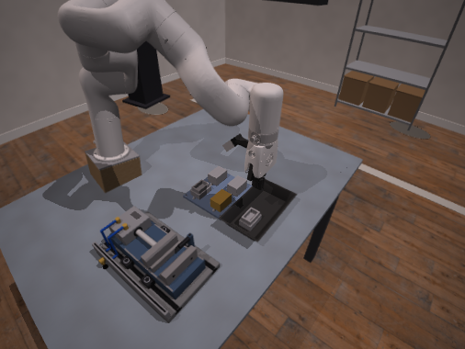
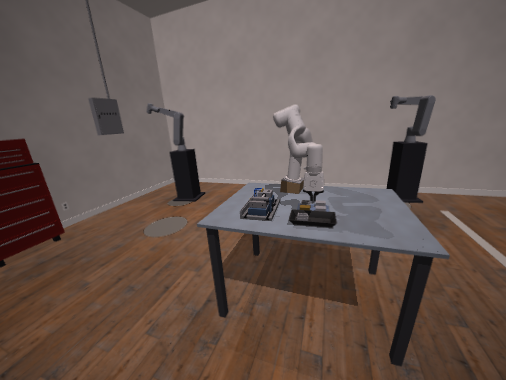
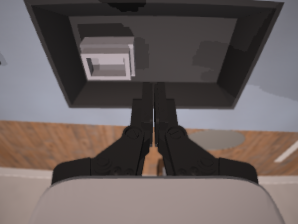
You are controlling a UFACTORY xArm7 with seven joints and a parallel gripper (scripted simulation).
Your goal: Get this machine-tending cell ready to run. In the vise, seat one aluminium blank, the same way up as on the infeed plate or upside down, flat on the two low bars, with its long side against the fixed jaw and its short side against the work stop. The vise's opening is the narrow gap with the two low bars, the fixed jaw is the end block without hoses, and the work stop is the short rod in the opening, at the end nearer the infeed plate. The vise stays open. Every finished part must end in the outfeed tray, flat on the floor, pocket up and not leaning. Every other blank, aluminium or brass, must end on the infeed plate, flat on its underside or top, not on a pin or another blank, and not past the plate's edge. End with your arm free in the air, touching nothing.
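Note:
My gripper (image 1: 257, 183) is shut and empty. It hangs just above the inner edge of the black outfeed tray (image 1: 259, 207), next to the infeed plate (image 1: 217, 190). In the wrist view the fingertips touch each other over the tray's (image 3: 150, 50) near wall. One finished part (image 1: 250, 218) lies flat in the tray, pocket up; it also shows in the wrist view (image 3: 107, 60). On the plate lie two aluminium blanks (image 1: 217, 174) (image 1: 237, 185), a brass blank (image 1: 221, 200) and a second finished part (image 1: 200, 188). The vise (image 1: 156, 257) stands open, with nothing in its gap.
The arm's wooden base block (image 1: 113, 170) stands at the table's back left. The table's right edge (image 1: 340, 184) is close beyond the tray. The vise's blue hoses (image 1: 110, 230) are at its far end. A shelf with boxes (image 1: 391, 87) stands off the table.

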